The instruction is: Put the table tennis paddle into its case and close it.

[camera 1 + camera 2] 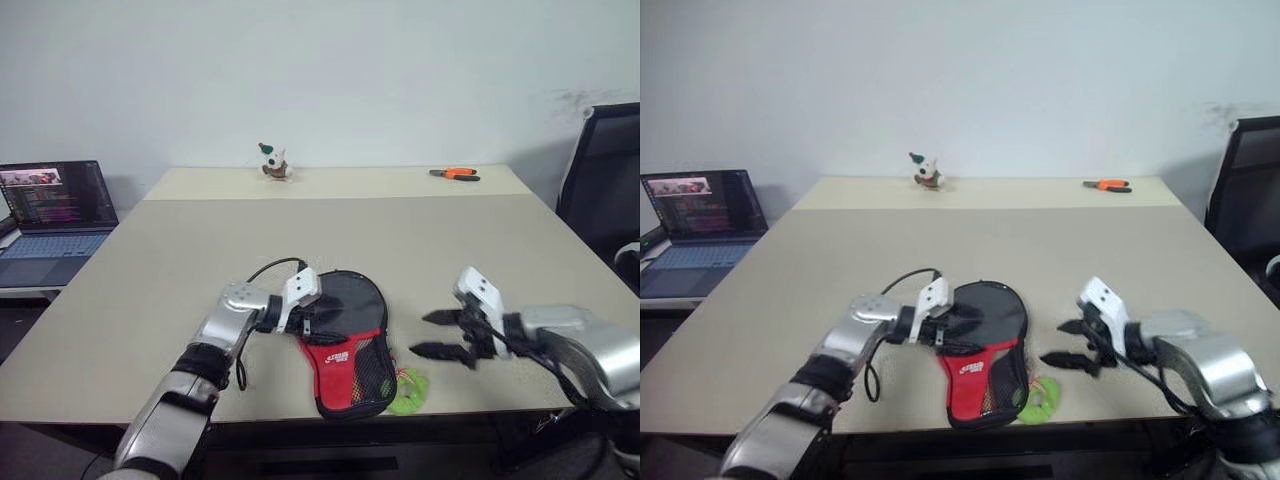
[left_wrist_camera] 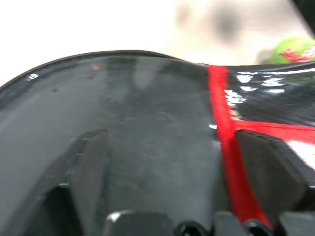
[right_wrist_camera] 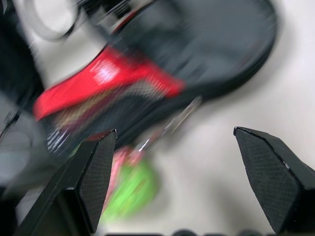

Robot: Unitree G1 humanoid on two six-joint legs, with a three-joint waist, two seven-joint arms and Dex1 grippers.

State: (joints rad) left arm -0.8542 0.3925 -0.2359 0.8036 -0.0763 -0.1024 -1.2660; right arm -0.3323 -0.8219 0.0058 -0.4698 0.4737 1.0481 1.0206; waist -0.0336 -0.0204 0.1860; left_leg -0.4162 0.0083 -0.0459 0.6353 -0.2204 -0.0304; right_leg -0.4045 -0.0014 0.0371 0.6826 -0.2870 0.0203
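Beige and wide, the counter [image 1: 330, 240] carries the soft black paddle-shaped fabric case [image 1: 345, 345] with red panel and mesh pocket at its near edge. Whether the table tennis paddle lies inside I cannot tell. A green ring-shaped charm [image 1: 407, 391] lies just beside the case on the right. Left gripper [image 1: 312, 325] rests at the case's left edge, jaws wide. Right gripper [image 1: 440, 335] hovers right of the case, apart from it, jaws wide with nothing between them.

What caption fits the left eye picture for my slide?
Left gripper at the black case on the table; right gripper open beside it.
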